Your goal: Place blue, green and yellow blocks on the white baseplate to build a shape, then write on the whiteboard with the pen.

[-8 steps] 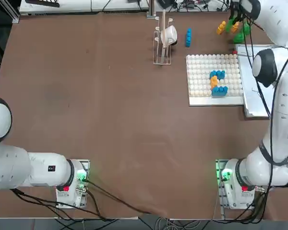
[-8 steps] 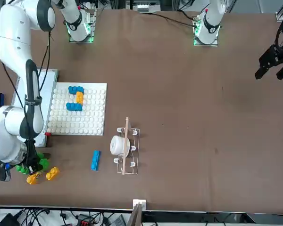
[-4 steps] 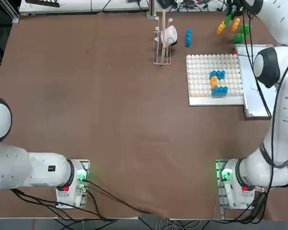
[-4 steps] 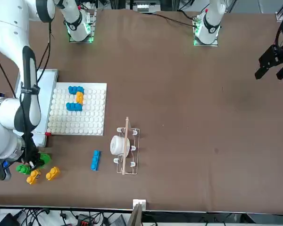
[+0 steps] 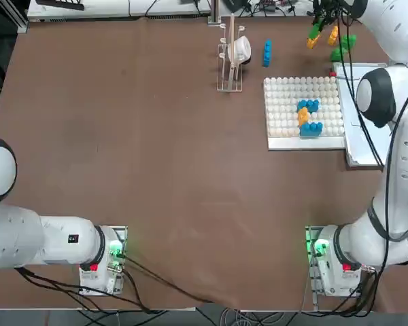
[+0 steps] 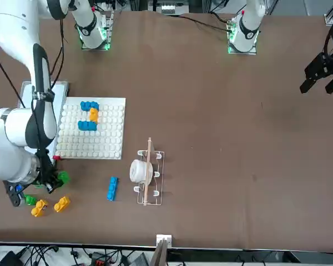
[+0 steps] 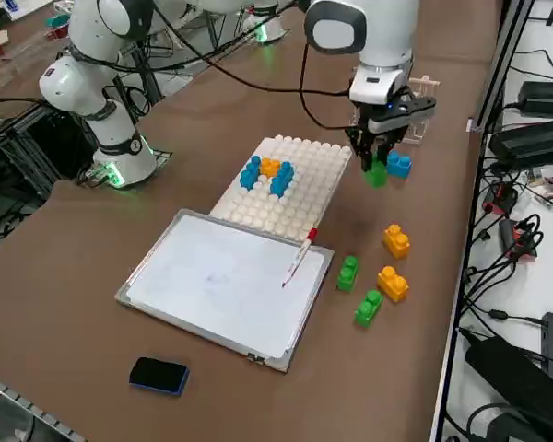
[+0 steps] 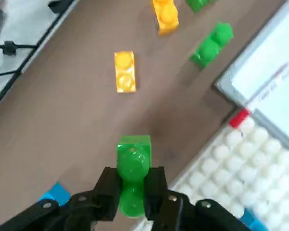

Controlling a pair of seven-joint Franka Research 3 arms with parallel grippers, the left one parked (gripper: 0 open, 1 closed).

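Note:
My right gripper (image 8: pixel 132 186) is shut on a green block (image 8: pixel 133 166) and holds it in the air beside the white baseplate's (image 7: pixel 306 162) far corner. From the side, the held green block (image 7: pixel 377 173) hangs under the gripper (image 7: pixel 376 157). On the table lie two more green blocks (image 7: pixel 348 273) (image 7: pixel 368 308), two yellow blocks (image 7: pixel 395 241) (image 7: pixel 392 284) and a blue block (image 7: pixel 398 164). Blue and orange bricks (image 5: pixel 307 117) are set on the baseplate (image 5: pixel 282 102). The pen (image 7: pixel 298 258) lies on the whiteboard (image 7: pixel 221 281).
A small wooden rack with a white object (image 5: pixel 231 51) stands left of the baseplate, near the blue block (image 5: pixel 266 53). A dark blue eraser (image 7: pixel 158 375) lies beyond the whiteboard. The far table edge with cables runs close behind the loose blocks (image 6: pixel 40 208).
My right gripper has risen from among the loose blocks with one green block in it and moved a little toward the baseplate. Nothing else on the table has moved.

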